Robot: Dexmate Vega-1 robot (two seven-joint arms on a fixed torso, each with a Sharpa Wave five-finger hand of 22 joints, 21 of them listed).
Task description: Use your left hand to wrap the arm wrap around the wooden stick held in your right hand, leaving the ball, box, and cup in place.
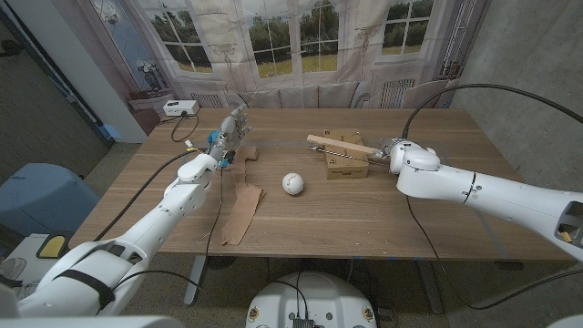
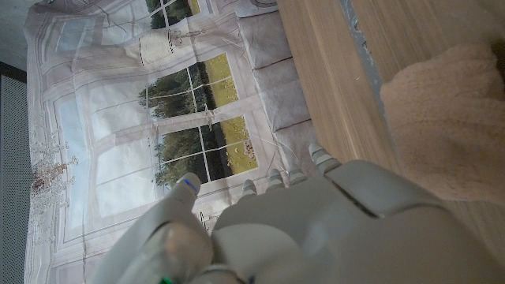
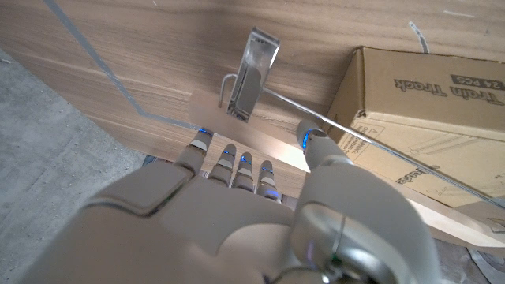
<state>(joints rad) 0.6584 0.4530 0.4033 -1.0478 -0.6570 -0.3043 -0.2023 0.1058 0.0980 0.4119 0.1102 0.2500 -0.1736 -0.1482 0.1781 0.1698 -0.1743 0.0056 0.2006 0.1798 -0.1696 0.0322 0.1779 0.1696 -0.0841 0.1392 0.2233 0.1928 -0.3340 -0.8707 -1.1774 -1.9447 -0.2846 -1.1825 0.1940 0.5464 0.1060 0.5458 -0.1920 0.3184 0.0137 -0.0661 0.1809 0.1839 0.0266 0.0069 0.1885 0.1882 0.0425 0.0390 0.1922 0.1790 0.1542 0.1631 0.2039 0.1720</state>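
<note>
Stick [image 1: 342, 146] runs left-right over the box [image 1: 347, 164], free end pointing left; right hand [image 1: 393, 151] is open at its right end. Wrap [image 1: 240, 211] (tan, fuzzy strip) lies near-far on the table [image 1: 383, 214], right of the left hand [image 1: 230, 132], which is raised with fingers loosely apart, holding nothing. One ball [image 1: 291, 183], one box.

A white device [image 1: 181, 107] is sitting at the table's [image 1: 364, 214] upper-left edge; a window-printed backdrop [image 1: 273, 36] is hanging behind.
</note>
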